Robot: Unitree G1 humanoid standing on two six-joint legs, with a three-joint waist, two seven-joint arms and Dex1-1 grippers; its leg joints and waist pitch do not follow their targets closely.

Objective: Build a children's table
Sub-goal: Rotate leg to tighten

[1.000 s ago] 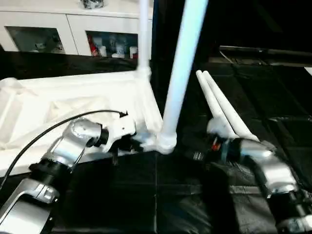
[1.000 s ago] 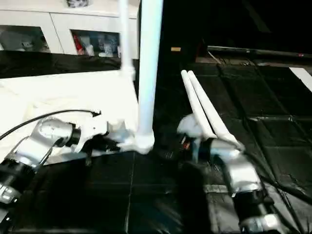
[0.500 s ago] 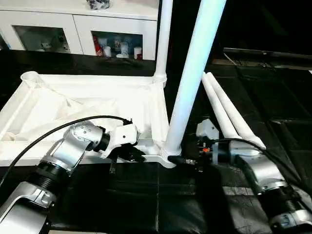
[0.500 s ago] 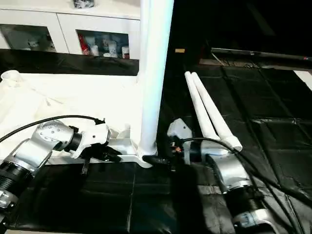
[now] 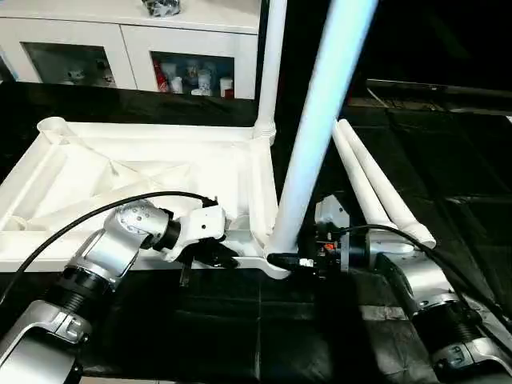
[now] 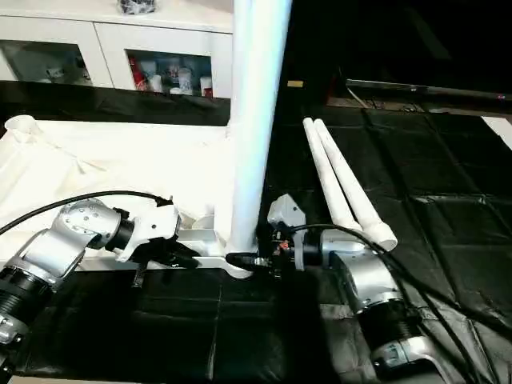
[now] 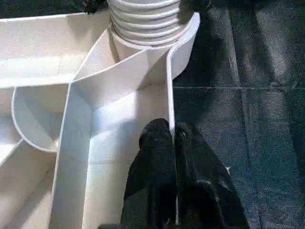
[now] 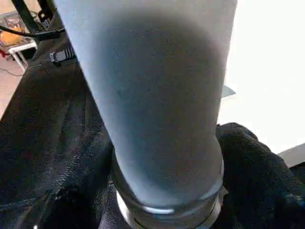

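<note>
Two legs stand socketed; right end effector (image 5: 282,261) straddles near leg (image 5: 308,168) base, grip unclear; left end effector (image 7: 172,138) pinches tabletop rim (image 7: 169,95); two spare legs (image 5: 376,192) lie beside right end effector.

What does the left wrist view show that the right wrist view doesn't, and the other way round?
Left wrist view: the left hand shut on the rim wall of the tabletop, beside the ribbed underside and the corner socket that holds the ridged base of the near leg. Right wrist view: that leg's smooth shaft from close up, standing upright. Shared: the near leg's lower end and the black mat under the work.
</note>
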